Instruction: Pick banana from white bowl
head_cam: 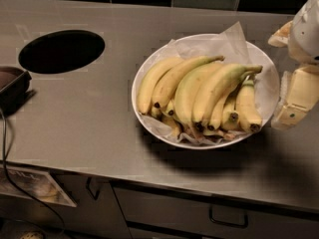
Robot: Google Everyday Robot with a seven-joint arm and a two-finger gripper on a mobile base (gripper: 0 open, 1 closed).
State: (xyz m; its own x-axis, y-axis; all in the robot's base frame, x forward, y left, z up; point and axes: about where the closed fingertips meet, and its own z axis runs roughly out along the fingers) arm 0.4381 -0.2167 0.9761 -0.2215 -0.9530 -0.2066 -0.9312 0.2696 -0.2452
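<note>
The white bowl point(135, 108), lined with crinkled white paper, stands on the steel counter right of centre and holds several bananas. The banana point(219, 91) is a long, thick one lying on top toward the right, pale yellow and turning greenish at its stem, which points to the upper right. Slimmer yellow bananas lie to its left and short ones to its right. My gripper point(277, 81) is at the right edge of the view, beside the bowl's right rim, open and empty. One cream finger point(281, 34) is above the rim and the other point(296, 101) is below.
A black oval hole point(61, 51) is cut in the counter at the upper left. A dark container point(12, 86) sits at the left edge with a cable point(6, 148) hanging over the front edge. Drawers with handles point(228, 218) are below.
</note>
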